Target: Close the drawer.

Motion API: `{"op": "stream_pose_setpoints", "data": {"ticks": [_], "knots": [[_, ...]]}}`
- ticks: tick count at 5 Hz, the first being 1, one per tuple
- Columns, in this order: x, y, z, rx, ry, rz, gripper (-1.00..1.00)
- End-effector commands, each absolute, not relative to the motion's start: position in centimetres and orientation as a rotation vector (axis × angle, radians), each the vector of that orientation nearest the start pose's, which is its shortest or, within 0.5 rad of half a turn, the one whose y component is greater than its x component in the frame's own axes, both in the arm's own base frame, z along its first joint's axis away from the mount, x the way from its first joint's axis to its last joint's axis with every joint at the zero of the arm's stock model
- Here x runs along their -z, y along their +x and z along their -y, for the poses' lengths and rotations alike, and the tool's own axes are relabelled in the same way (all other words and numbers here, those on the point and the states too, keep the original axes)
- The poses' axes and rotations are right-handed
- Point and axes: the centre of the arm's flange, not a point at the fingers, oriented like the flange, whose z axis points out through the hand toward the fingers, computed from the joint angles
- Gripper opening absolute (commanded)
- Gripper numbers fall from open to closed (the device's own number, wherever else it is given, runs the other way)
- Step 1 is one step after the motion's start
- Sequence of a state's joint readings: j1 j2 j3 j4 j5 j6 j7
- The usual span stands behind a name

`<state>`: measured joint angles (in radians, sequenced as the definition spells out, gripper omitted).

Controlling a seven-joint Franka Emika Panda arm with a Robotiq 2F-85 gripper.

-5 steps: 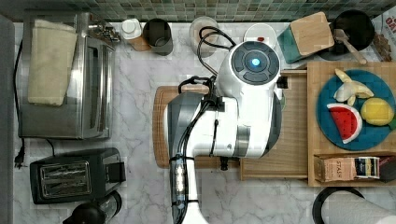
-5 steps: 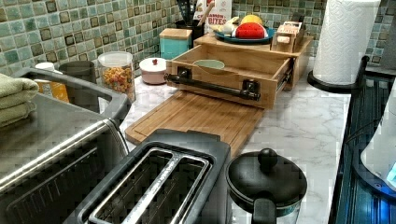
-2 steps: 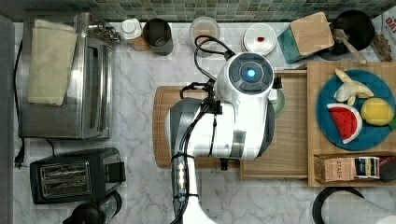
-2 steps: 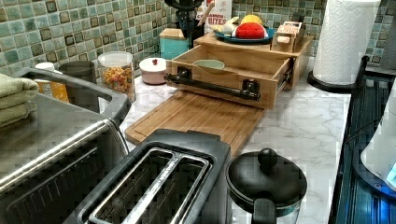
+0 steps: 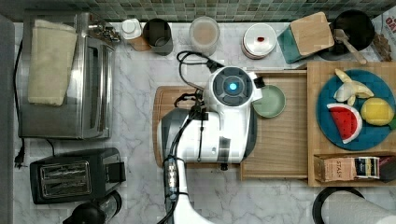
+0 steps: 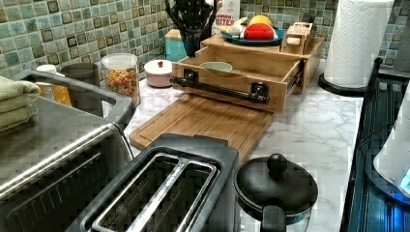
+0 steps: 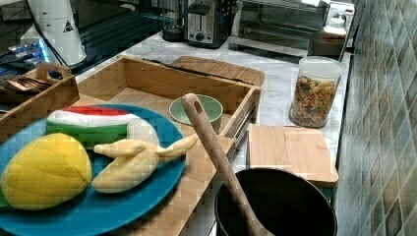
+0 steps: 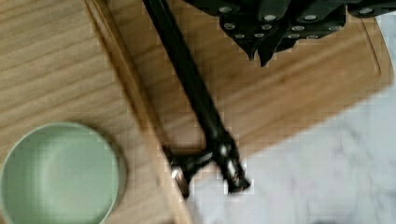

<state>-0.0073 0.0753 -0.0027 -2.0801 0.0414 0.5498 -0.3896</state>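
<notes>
A: Where is the end effector (image 8: 275, 44)?

B: In the wrist view its dark fingers hang above the cutting board (image 8: 299, 93), just beside the drawer's black bar handle (image 8: 196, 93). They are closed.

A: How should the push go?

B: I judge it best to press squarely near the bar's middle, straight toward the shelf, so the drawer does not skew.

A: And the drawer (image 6: 241, 77)?

B: Shallow light wood with raised sides, pulled out over the marble surface (image 6: 314, 125), holding 1 pale green bowl (image 5: 269, 101).
</notes>
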Motion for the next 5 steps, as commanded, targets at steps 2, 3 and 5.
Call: {"op": "stream_pose_setpoints", "data": {"ticks": [2,3,5], "knots": [[-35.7,53.4,-6.2,0.008,-3.137,0.060,-1.00],[-33.3,53.8,-7.6,-0.089,-3.213,0.104,-1.00],[-29.2,51.9,-11.0,-0.011,-3.350,0.204,-1.00]]}}
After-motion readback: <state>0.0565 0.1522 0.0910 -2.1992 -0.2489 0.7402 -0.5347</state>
